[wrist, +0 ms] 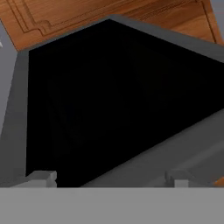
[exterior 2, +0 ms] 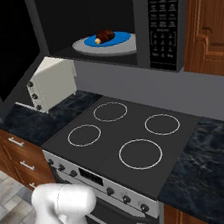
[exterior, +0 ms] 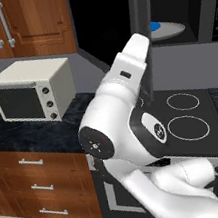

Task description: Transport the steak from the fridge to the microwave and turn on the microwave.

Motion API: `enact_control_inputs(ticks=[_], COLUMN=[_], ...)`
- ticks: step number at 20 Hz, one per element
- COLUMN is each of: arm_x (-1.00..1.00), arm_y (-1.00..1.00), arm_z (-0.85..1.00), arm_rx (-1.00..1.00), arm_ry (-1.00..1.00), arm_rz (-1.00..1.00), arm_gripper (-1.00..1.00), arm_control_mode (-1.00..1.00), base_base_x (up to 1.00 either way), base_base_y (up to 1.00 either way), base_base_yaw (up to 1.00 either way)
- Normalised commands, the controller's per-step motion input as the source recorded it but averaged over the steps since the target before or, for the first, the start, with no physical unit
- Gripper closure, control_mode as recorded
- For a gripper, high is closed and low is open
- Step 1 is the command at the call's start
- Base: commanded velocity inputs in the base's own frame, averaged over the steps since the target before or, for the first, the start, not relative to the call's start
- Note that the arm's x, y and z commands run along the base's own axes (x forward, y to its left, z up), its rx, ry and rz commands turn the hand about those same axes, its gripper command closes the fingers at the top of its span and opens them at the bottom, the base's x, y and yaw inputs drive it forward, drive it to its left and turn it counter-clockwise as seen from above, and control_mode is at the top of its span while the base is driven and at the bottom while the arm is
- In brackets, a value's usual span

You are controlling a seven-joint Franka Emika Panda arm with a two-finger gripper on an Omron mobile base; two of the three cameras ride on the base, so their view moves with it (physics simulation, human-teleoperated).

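Wooden cabinets frame the wide built-in microwave (exterior 2: 107, 29) with its black cavity; inside, on its round grey turntable plate (exterior 2: 82, 46), rests the small brown steak (exterior 2: 105, 36), probably soft and slick. The microwave's dark glass door (wrist: 118, 100), stiff, likely pushes best at its frame edge. Two-finger gripper (wrist: 109, 178): tips parted, empty.

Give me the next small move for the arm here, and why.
Probably push the microwave door shut. The steak already sits on a blue plate on the turntable inside the microwave, and the door stands swung open to the left. The hand view faces the door's dark glass close up, jaws apart and empty, so closing comes before the keypad.
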Motion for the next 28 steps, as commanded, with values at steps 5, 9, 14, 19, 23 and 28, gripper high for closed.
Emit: enact_control_inputs(ticks=[5,9,14,19,23,28], arm_x=[-0.08,0.00,0.04,0.37,0.60,0.70], arm_y=[-0.97,-0.85,-0.53,-0.39,-0.26,-0.17], arm_z=[0.00,0.00,-0.03,-0.04,-0.04,0.00], arm_rx=[0.00,0.00,0.00,0.00,0.00,0.00], arm_ry=[-0.07,-0.05,-0.04,-0.04,-0.02,-0.02], arm_rz=[0.00,0.00,0.02,0.02,0.02,0.00], arm_gripper=[-1.00,-1.00,-1.00,-1.00,-1.00,-1.00], arm_control_mode=[-1.00,-1.00,-1.00,-1.00,-1.00,-1.00], base_base_x=[0.00,0.00,0.00,0.00,0.00,0.00], base_base_y=[0.00,0.00,0.00,0.00,0.00,0.00], base_base_yaw=[0.00,0.00,0.00,0.00,0.00,0.00])
